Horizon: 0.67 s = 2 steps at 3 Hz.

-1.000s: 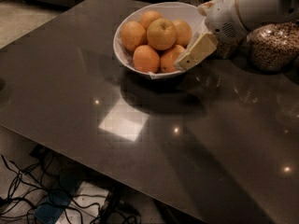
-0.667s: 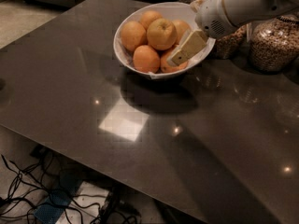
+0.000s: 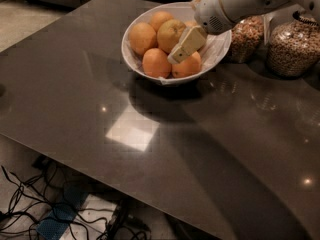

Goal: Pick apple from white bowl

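Observation:
The white bowl (image 3: 131, 59) stands at the far middle of the dark table. In it lies the yellowish apple (image 3: 170, 33), paler than the oranges around it: one to its left (image 3: 142, 37), one in front (image 3: 156, 62), one behind (image 3: 161, 18) and one at the front right (image 3: 189, 67). My gripper (image 3: 184, 46) reaches in from the upper right on a white arm (image 3: 235, 4). Its cream tip hangs over the bowl, right beside the apple's right flank and above the front right orange. Part of the bowl's right side is hidden behind it.
Two glass jars of nuts or grains (image 3: 247, 36) (image 3: 294, 46) stand just right of the bowl, under the arm. The dark table top (image 3: 150, 134) extends toward the front. Cables and a blue item (image 3: 55, 219) lie on the floor below the front edge.
The gripper has moved left from the bowl's right rim further over the fruit, ending beside the apple. Bowl and fruit have not shifted.

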Tool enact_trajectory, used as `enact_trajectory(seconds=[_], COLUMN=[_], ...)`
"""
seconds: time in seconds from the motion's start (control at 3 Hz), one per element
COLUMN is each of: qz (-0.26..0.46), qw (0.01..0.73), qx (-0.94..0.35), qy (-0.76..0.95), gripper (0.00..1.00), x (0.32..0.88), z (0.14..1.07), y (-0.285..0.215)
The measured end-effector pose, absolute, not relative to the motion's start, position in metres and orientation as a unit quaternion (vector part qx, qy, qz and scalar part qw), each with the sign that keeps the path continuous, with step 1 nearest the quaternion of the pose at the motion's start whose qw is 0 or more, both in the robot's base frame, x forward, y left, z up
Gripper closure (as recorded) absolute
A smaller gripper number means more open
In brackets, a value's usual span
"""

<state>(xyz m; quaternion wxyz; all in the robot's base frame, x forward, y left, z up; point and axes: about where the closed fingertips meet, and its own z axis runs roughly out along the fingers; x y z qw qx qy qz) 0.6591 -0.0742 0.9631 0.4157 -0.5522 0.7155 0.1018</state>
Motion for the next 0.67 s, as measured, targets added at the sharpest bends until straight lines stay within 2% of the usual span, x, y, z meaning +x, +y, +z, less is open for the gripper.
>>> enact_trajectory(seconds=[0.33, 0.67], qz=[0.105, 0.104], qw=[0.411, 0.408], qx=[-0.555, -0.554], qy=[0.715, 0.718], gripper=[0.00, 0.15], x=[0.676, 0.692], z=[0.958, 0.951], y=[-0.068, -0.066])
